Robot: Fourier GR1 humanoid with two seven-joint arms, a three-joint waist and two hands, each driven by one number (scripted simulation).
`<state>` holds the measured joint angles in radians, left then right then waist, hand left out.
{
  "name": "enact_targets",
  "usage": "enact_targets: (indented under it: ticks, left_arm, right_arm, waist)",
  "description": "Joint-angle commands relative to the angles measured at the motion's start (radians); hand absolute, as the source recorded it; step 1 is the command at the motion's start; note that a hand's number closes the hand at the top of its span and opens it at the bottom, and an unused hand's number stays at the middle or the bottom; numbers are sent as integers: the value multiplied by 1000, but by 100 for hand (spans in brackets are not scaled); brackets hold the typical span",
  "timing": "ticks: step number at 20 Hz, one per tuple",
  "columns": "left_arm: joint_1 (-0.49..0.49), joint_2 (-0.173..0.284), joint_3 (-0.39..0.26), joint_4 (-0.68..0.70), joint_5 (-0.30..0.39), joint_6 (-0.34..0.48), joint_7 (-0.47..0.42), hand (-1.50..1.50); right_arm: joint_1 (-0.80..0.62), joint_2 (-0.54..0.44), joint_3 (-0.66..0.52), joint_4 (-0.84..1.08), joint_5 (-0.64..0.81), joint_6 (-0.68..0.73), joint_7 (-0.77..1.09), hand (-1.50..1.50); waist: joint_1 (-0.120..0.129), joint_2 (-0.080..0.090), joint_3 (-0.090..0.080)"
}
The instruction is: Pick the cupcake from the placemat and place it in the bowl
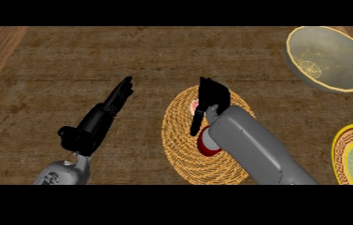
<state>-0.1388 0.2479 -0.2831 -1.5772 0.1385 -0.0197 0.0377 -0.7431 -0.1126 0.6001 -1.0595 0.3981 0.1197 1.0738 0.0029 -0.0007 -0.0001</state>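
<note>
The cupcake (199, 108) is not yet lifted, as far as can be judged: only a sliver of pink and white shows on the woven placemat (180, 154), near the mat's far edge, and the right hand (212, 97) sits directly over it, hiding most of it. The hand's fingers bend down around that spot, the thumb hanging on the near left side of the cupcake and the other fingers bunched over its top. They appear to be closing on it, but whether they touch it or have gripped it cannot be told from this angle. A red object stands partly hidden by the right forearm, near the mat's middle.

The bowl (324, 56) stands at the counter's (82, 60) far right corner, well apart from the placemat, and nothing lies in it. Part of a yellow-rimmed plate (342, 154) shows at the counter's right edge, nearer the robot.

The left hand (103, 114) rests over the counter to the left of the placemat, fingers straight and held together, pointing away, holding nothing.

So the reach to the cupcake looks done and the grasp is the step in hand. What remains is nearly everything that counts: securing the hold, lifting the cupcake off the mat, carrying it toward the far right corner, and setting it down inside the bowl.
</note>
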Motion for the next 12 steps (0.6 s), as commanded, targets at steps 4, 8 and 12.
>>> enact_targets:
  ticks: [4,8,12]
  left_arm:
    - [32,-36,1,-44,-63,1,16,0]
    - [28,-43,32,-14,-59,-41,7,0]
    - [-11,-59,58,73,-57,-61,-50,0]
  right_arm:
    - [-5,42,-54,33,133,14,-64,150]
    - [6,35,-98,33,203,16,-103,150]
    - [-50,-2,-177,180,230,-50,-226,150]
  waist:
    - [3,1,0]
    - [2,0,0]
    - [5,4,0]
